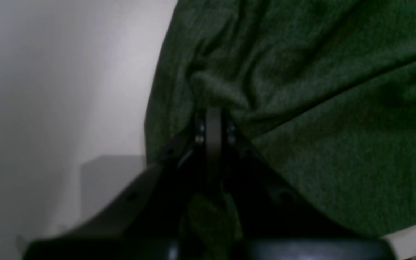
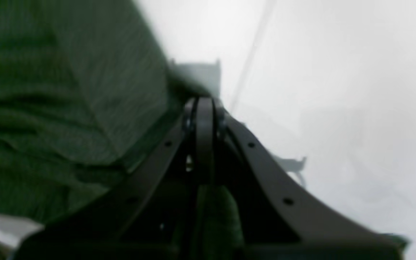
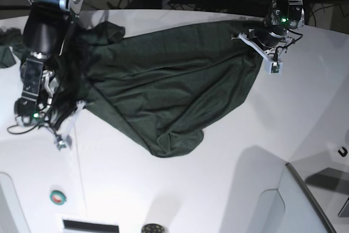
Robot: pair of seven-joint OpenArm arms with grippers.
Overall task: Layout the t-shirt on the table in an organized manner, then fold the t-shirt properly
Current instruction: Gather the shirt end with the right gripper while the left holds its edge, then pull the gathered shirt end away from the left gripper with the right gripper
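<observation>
T-shirt (image 3: pixel 163 91), dark green thin knit, is lying wrinkled on the smooth white table (image 3: pixel 218 189), stretched between both arms. Near edge is sagging into a rounded lobe toward the camera; the cloth is spreading into a rough triangle above it. Long axis is running left-right across the base view, folds fanning out from the pinched ends. Right gripper (image 2: pixel 199 103) is pinching fabric, jaws closed on the t-shirt. Farther back, left gripper (image 1: pixel 213 112) is likewise clamping a bunched fold.
</observation>
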